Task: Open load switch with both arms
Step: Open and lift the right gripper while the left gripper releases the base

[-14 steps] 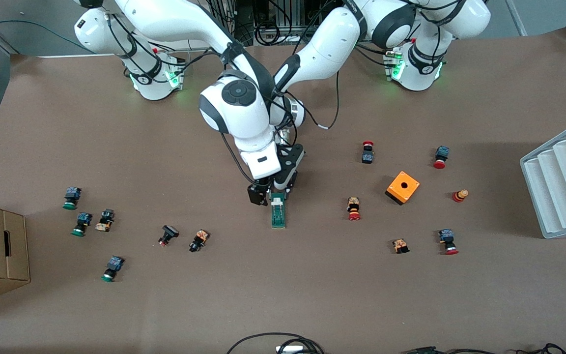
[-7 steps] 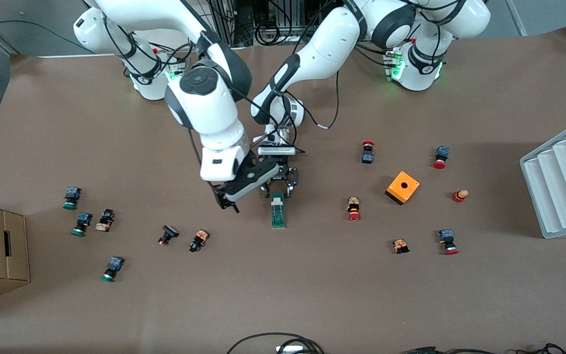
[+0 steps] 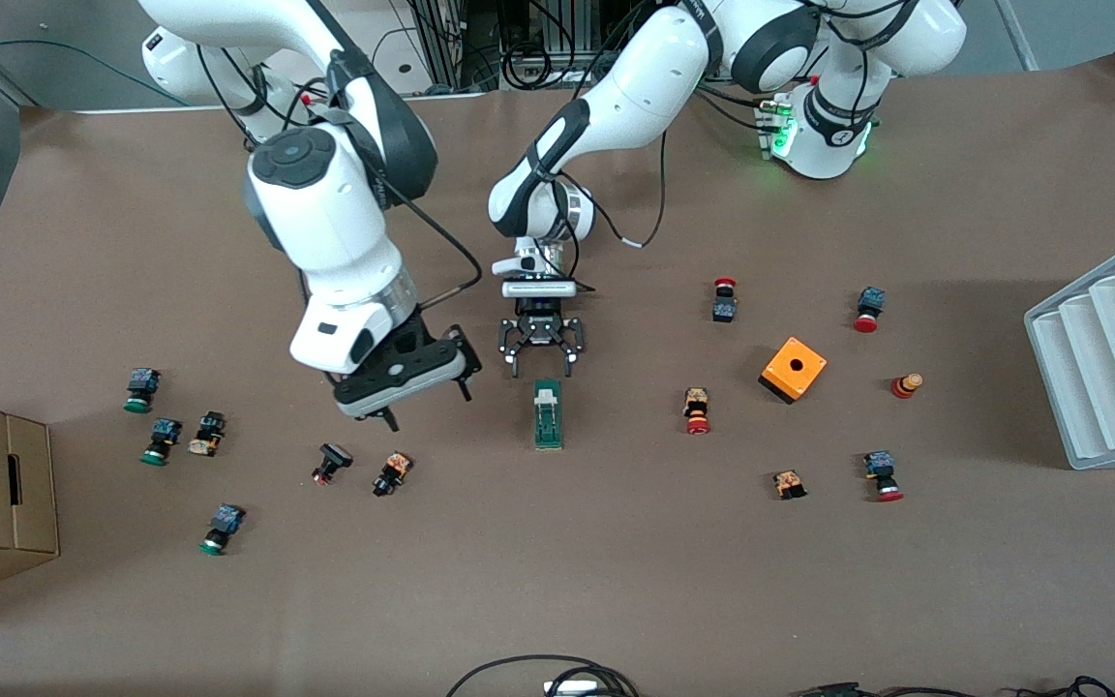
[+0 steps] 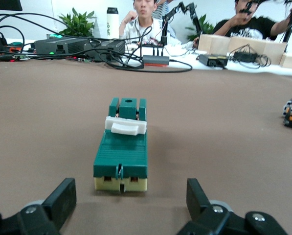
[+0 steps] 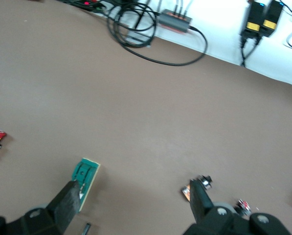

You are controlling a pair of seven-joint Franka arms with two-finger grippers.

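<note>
Dark-green rectangular load switch (image 3: 548,414) with white end piece lies flat mid-surface (image 3: 616,581), untouched. Left tool (image 3: 540,360) low, just beside its white end, fingers apart. Right tool (image 3: 417,392) airborne toward right arm's end, fingers apart. One orange box (image 3: 794,369).

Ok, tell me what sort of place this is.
Probably a robotics lab: two white arms work a brown-papered table scattered with push buttons, a load switch and cables, while people sit at a cluttered desk nearby.
</note>
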